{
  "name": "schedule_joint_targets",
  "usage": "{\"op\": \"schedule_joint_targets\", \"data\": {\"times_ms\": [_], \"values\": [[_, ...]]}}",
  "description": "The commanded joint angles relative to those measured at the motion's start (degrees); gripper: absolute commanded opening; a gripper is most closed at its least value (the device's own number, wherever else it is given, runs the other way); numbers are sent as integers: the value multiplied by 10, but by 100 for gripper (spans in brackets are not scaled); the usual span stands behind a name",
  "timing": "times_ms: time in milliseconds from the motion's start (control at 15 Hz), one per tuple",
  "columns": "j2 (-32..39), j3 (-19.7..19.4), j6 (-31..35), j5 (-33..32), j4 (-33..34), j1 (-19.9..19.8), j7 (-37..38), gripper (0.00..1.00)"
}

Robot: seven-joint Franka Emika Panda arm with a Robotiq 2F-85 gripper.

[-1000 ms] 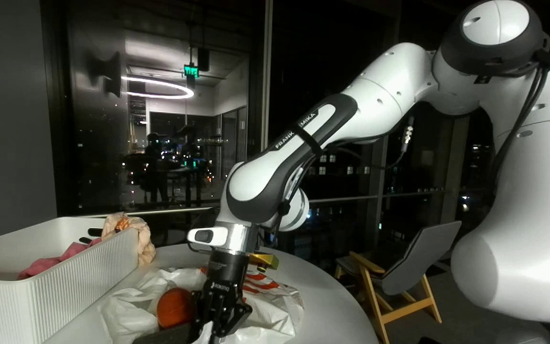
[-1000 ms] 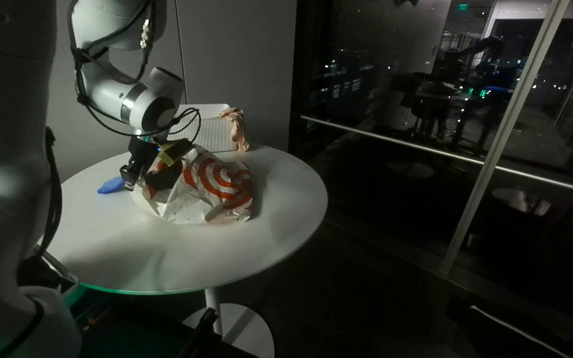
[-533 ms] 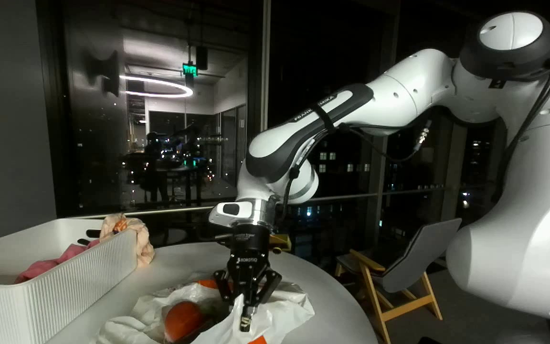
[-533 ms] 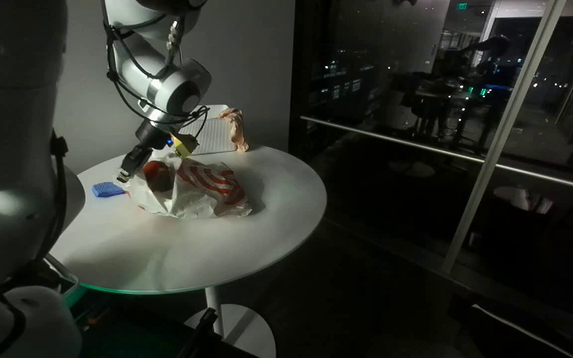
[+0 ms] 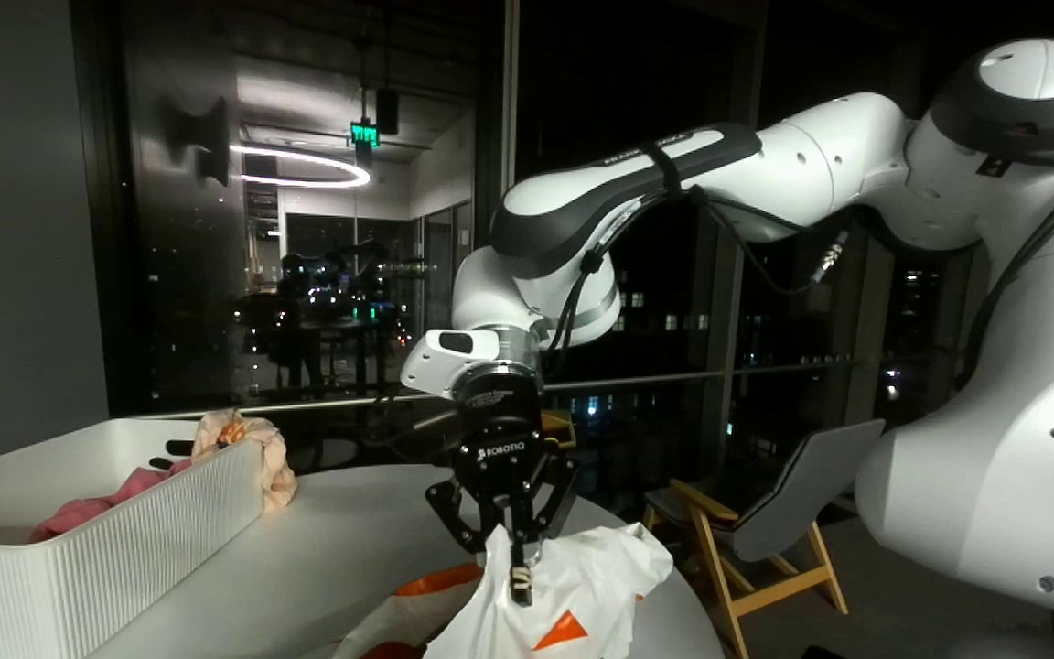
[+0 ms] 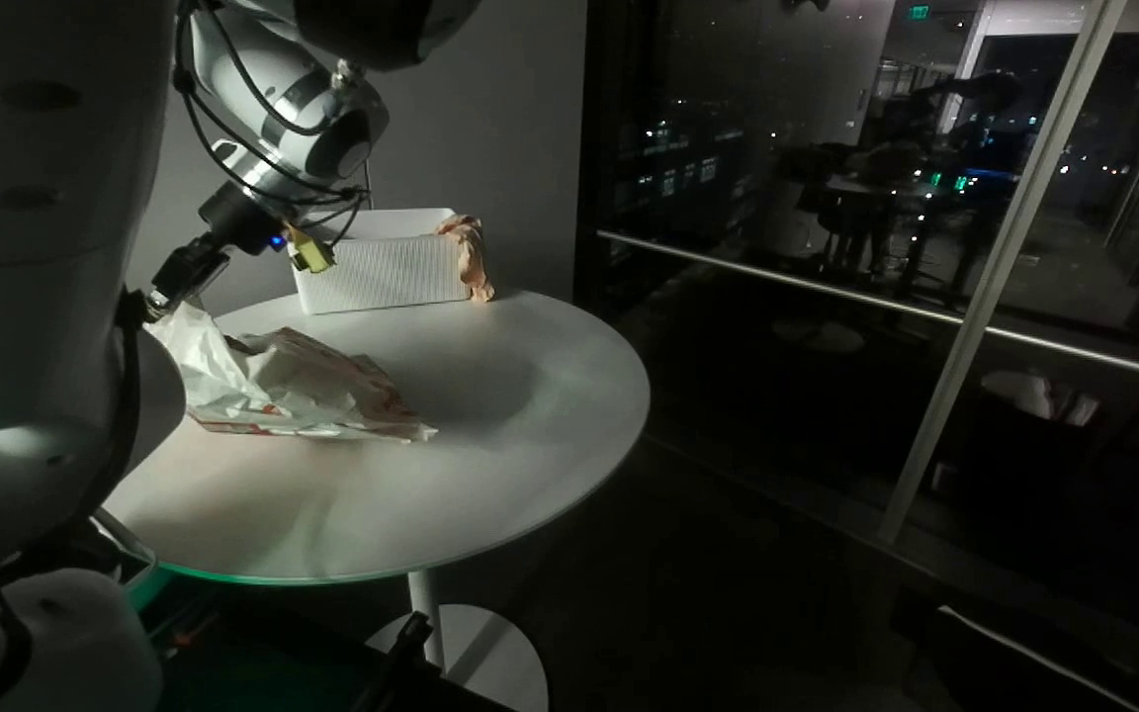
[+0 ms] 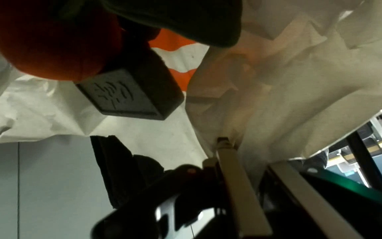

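The hand (image 5: 521,575) — nearly closed — pinches the white bag (image 5: 598,578).

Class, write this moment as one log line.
Fingers: pinching rim of crumpled white plastic bag; inside: round orange object, dark box; standing apart: ribbed white bin

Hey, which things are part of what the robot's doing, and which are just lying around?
Seem part of the job:
white bag, pinched in the fingers
orange round thing, dark box and dark green thing, with the bag behind them in the wrist view

Seem just around:
white bin
pink cloth, inside the bin
peach cloth, over the bin's rim
gray chair
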Motion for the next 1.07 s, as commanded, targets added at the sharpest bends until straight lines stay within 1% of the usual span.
{"op": "schedule_joint_targets", "data": {"times_ms": [0, 200, 267, 333, 467, 533, 667, 800, 933, 1000], "values": [[37, 63, 114, -45, -38, -31, 82, 15], [7, 25, 224, -109, -56, 2, 141, 14], [-10, 5, 256, -135, -64, 14, 161, 13], [-21, -12, 289, -157, -73, 24, 182, 15], [-39, -37, 347, -192, -87, 35, 229, 16], [-50, -46, 370, -207, -92, 38, 254, 15], [-76, -63, 407, -231, -98, 45, 307, 14], [-92, -64, 444, -250, -106, 39, 363, 14], [-105, -45, 478, -273, -115, 21, 428, 15], [-127, -18, 498, -258, -123, -1, 443, 14]]}}
